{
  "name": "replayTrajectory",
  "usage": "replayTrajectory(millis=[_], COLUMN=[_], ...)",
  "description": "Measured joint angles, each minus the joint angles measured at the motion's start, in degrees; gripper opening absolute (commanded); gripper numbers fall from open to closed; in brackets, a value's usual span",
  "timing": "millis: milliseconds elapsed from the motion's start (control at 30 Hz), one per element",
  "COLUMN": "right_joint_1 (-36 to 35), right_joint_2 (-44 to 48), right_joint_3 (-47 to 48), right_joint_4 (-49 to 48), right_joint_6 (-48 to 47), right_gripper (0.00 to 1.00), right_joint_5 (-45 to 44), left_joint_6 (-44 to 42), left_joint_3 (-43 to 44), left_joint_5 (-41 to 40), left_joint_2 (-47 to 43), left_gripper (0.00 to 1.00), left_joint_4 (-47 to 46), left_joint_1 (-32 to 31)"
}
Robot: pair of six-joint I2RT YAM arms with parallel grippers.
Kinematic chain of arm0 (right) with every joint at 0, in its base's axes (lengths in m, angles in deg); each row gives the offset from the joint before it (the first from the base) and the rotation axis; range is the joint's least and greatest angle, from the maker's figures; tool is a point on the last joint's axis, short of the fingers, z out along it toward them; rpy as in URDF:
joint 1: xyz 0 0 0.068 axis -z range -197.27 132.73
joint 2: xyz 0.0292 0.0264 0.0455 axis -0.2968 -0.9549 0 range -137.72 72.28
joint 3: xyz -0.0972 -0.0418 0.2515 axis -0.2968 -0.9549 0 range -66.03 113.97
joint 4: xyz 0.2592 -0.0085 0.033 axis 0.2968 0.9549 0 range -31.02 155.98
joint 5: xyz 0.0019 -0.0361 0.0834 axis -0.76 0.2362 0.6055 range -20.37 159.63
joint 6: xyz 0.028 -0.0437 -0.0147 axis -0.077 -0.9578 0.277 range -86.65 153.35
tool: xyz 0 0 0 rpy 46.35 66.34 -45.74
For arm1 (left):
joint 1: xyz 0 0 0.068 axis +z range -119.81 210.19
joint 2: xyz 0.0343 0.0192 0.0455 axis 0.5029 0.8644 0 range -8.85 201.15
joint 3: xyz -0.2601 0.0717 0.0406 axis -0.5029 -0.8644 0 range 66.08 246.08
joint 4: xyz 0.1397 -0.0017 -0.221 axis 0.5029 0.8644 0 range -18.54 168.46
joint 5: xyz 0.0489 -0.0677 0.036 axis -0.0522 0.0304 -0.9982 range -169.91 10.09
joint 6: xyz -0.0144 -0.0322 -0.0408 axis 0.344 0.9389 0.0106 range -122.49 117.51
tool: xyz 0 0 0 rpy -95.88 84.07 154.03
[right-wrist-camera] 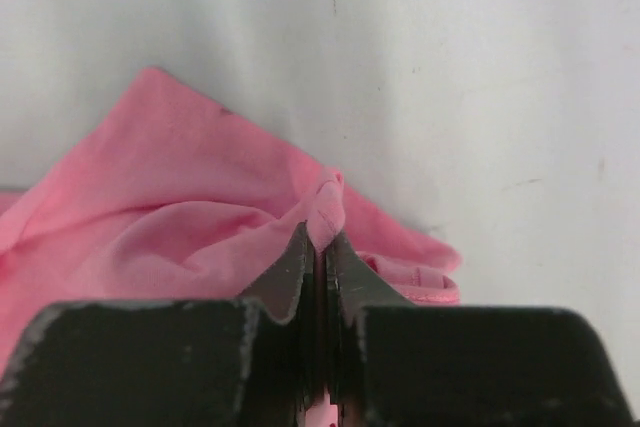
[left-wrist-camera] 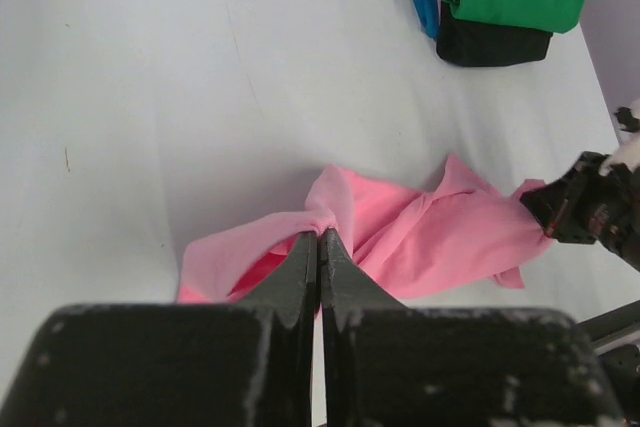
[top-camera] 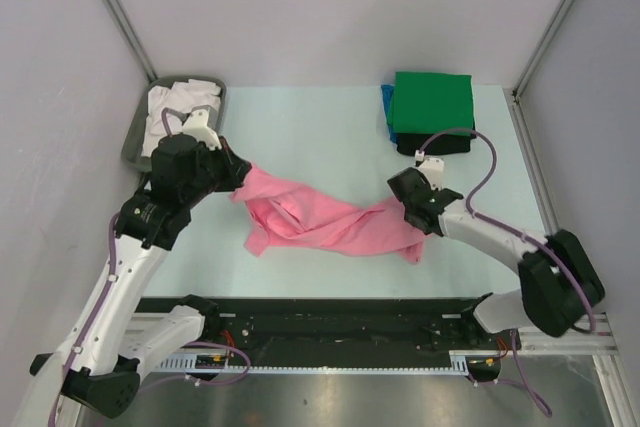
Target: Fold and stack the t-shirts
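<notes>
Pale tabletop (top-camera: pixel 320 137) between grey walls carries everything. The pink t-shirt (top-camera: pixel 320 222) lies crumpled near the middle, drawn into a twisted band between the two arms. The left gripper (left-wrist-camera: pixel 319 237) has its fingers pressed together on a pinch of cloth at the shirt's left end. The right gripper (right-wrist-camera: pixel 318 232) is likewise clamped on a raised fold at the right end, close to a hemmed edge. Holding opposite ends this way looks like preparation for pulling the shirt taut and flat before any fold. At the far right sits the folded pile, with the green t-shirt (top-camera: pixel 432 102) on top of the black t-shirt (top-camera: pixel 440 145) and the blue t-shirt (top-camera: pixel 387 107) showing at its left edge. It is well apart from the working area, presumably so it stays undisturbed. In the far left corner the grey tray (top-camera: pixel 132 142) holds the white t-shirt (top-camera: pixel 180 102), not yet folded. Only the overhead view shows the tray and both arms together. The wrist views alone show how little cloth each pinch takes.
</notes>
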Motion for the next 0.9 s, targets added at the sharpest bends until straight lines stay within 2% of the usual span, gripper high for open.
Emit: replayTrajectory(millis=[167, 200, 233, 267, 333, 367, 400, 533, 567, 600, 667, 733, 900], right_joint_1=[-8.9, -11.6, -14.0, -17.5, -23.5, -27.7, -32.5, -51.7, -54.3, -56.4, -57.7, -55.3, -39.9], right_joint_2=[13.3, 16.3, 18.5, 20.8, 23.5, 24.2, 24.5, 22.9, 22.5, 22.1, 21.2, 20.4, 18.9], right_joint_3=[0.0, 0.0, 0.0, 0.0, -0.2, -0.6, -1.4, -3.0, -3.0, -2.7, -1.5, 0.1, 2.0], right_joint_4=[7.3, 9.6, 11.4, 13.9, 17.9, 20.1, 22.6, 32.8, 34.5, 37.0, 41.0, 42.5, 34.7], right_joint_6=[2.3, 4.1, 5.5, 7.5, 12.0, 14.7, 17.8, 33.4, 36.3, 39.5, 43.7, 44.4, 32.8], right_gripper=[0.00, 0.04, 0.10, 0.20, 0.29, 0.52, 0.63, 0.87, 0.98, 1.00, 1.00, 1.00, 1.00], right_joint_5=[-5.6, -6.0, -6.3, -6.3, -5.3, -5.1, -4.8, -3.7, -3.9, -4.8, -7.7, -10.3, -12.9], left_joint_6=[0.0, 0.0, 0.0, 0.0, 0.1, 0.1, 0.1, 0.1, 0.1, 0.1, 0.1, 0.1, 0.1], left_joint_3=[0.0, 0.0, 0.0, 0.0, -0.2, -0.3, -0.5, -0.9, -0.9, -0.9, -0.9, -0.9, -0.9], left_joint_5=[0.6, 0.8, 1.1, 1.4, 1.6, 1.7, 1.8, 2.0, 2.0, 2.0, 2.1, 2.5, 2.9], left_joint_2=[-0.1, -0.2, -0.3, -0.4, -0.7, -0.9, -1.2, -2.4, -2.7, -3.0, -3.3, -3.4, -3.3], left_gripper=[0.00, 0.00, 0.00, 0.00, 0.00, 0.00, 0.00, 0.00, 0.00, 0.00, 0.00, 0.00, 0.00], left_joint_4=[-0.2, -0.3, -0.3, -0.3, -0.5, -0.6, -0.6, -0.5, -0.6, -0.6, -0.6, -0.6, -0.5], left_joint_1=[0.2, 0.2, 0.2, 0.2, 0.2, 0.2, 0.2, 0.2, 0.2, 0.2, 0.3, 0.3, 0.3])
